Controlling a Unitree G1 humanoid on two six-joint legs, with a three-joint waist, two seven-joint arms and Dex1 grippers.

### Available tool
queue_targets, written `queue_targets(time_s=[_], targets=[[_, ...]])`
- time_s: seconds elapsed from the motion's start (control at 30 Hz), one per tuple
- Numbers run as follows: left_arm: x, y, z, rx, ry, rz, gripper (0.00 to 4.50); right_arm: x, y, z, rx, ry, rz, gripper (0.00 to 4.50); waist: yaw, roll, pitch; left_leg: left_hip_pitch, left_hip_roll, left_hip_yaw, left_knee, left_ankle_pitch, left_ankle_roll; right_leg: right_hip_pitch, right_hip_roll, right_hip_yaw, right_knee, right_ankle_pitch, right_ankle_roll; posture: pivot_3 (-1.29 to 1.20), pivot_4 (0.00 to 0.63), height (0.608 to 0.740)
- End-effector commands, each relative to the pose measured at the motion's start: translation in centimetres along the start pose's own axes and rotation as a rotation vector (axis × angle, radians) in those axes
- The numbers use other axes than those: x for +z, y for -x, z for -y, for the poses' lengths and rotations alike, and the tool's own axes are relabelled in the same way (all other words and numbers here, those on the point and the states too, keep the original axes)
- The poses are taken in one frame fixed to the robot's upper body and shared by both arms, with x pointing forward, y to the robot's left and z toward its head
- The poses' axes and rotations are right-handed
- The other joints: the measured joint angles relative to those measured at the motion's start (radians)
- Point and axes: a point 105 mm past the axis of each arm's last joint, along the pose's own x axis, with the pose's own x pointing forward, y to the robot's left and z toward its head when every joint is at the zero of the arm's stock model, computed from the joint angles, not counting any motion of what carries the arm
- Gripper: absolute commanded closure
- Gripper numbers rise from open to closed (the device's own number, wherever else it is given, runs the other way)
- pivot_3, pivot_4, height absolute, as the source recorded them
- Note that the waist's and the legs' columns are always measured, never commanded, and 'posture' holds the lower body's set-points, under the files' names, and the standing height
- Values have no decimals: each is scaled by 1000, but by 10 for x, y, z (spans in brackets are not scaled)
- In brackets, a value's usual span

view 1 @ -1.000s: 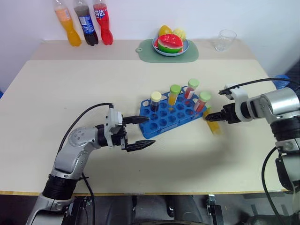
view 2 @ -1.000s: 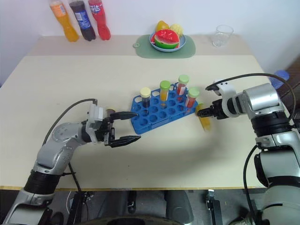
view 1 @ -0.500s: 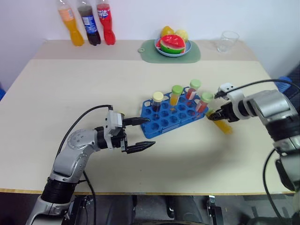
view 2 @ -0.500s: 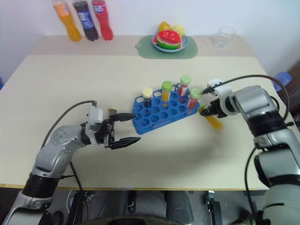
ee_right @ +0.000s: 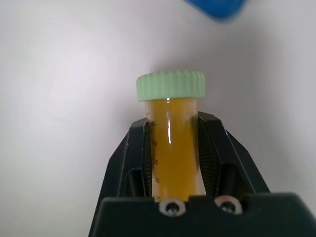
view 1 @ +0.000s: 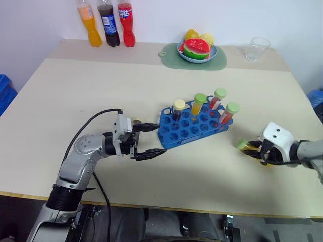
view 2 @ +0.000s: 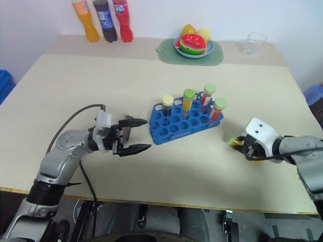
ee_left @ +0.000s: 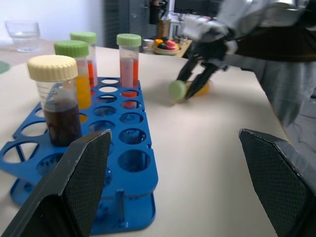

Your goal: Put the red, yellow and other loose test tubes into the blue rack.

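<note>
Right claw [ee_right: 170, 163] is clamped on a loose tube of yellow liquid [ee_right: 172, 143], its two black fingers pressing the clear barrel from either side just below the pale green screw cap [ee_right: 171, 85]. In the head views this claw sits low over the tabletop [view 1: 101, 91] toward its right edge, with the capped end of the tube pointing back toward the blue rack [view 1: 194, 128]. Left claw [view 1: 151, 140] stands wide open and empty, level, just beside the rack's near left end, one finger at its edge, gripping nothing.

The blue rack lies slantwise near the middle of the tabletop and already carries four upright tubes, three toward its far side and a reddish one at the right end of its near row: one dark with a cream cap [view 1: 178, 108], one yellow-orange [view 1: 198, 104] and two reddish [view 1: 219, 98], all green-capped. Most nearer holes are free.

By its look, the tube is light, rigid and smooth, probably plastic, so it should slip if pinched loosely and roll if laid down. The liquid shifts its weight toward whichever end hangs lower. Taking it on the barrel close under the cap, as here, seems the soundest hold, since the ribbed cap acts as a stop and the rounded bottom stays free to enter a hole. The rack itself looks light enough to skid if a tube is pushed in askew
</note>
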Motion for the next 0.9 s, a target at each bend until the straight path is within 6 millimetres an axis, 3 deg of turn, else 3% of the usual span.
queue_targets(time_s=[0.03, 0.17, 0.43, 0.63, 0.9], targets=[[10, -3, -1, -25, -44, 27, 229, 57, 5, -26, 26, 116, 326, 3689, -22, 1, 0, 0, 1, 0, 0, 0, 0, 0, 1, 0, 1, 0, 0, 0, 150, 740], [11, -4, -4, -38, -45, 35, 229, 95, -3, -32, -33, 59, 577, 3689, -35, 1, 0, 5, 1, 0, 0, 0, 0, 3, 2, 2, 2, 0, -1, 0, 150, 740], [11, -1, -6, -25, -59, 36, 229, 138, -30, -21, -153, -36, 869, 3689, -41, 0, 0, 11, 1, 0, -2, 0, 0, 9, 1, 2, 1, -2, -3, 0, 150, 740], [13, 5, -9, 6, -69, 28, 229, 141, -53, -17, -213, -93, 930, 3689, -44, 1, 0, 11, 1, 1, -2, 0, 0, 9, 1, 2, 1, -1, -1, 0, 150, 740], [14, 9, -10, 28, -75, 21, 229, 136, -70, -9, -294, -157, 963, 3689, -45, 1, 0, 11, 1, 1, -2, 0, 0, 9, 1, 2, 1, -1, -1, 0, 150, 740]])
